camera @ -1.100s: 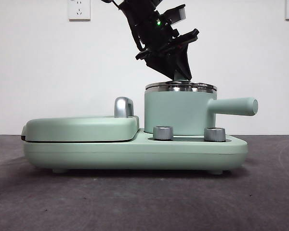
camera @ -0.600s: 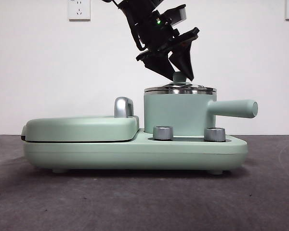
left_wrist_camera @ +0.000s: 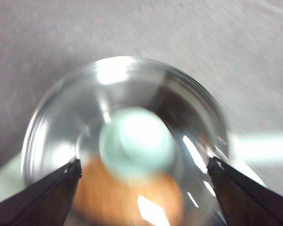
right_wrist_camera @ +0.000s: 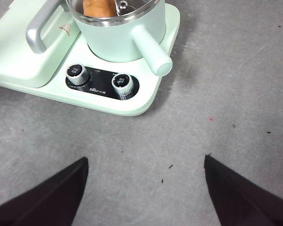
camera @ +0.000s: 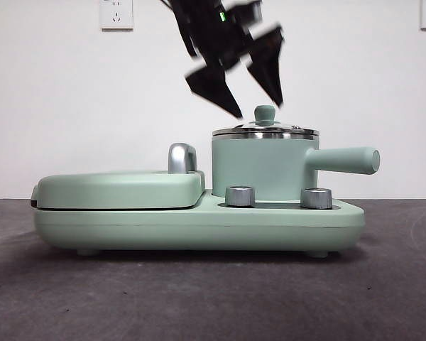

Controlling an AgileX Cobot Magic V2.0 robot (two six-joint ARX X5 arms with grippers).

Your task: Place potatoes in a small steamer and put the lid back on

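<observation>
A flat mint-green griddle cover (camera: 121, 189) with a chrome handle (camera: 182, 158) occupies the left part of the mint-green cooker base (camera: 199, 226), which stands on the dark grey counter (camera: 213, 298). Two steel dials (camera: 241, 196) sit along the base's front edge. On the right part of the base stands the small mint-green cylindrical steamer pot (camera: 263, 165), steel-rimmed, its straight rounded side handle (camera: 344, 160) pointing toward the counter's right edge. The round clear glass lid (camera: 265, 130) with steel rim is seated on the pot, its mint-green knob (camera: 265, 114) upright. The left hand (camera: 259, 105) hangs just above the knob, jaws spread wide on either side and clear of it, gripping nothing. In the left wrist view, the blurred knob (left_wrist_camera: 137, 143) sits between the spread jaws, and the orange-brown potato (left_wrist_camera: 129, 195) shows through the glass, inside the pot. The right hand (right_wrist_camera: 146, 162) waits over bare counter near the front edge, jaws apart and unloaded; its view shows the pot (right_wrist_camera: 120, 35) with the potato (right_wrist_camera: 99, 7) inside.
</observation>
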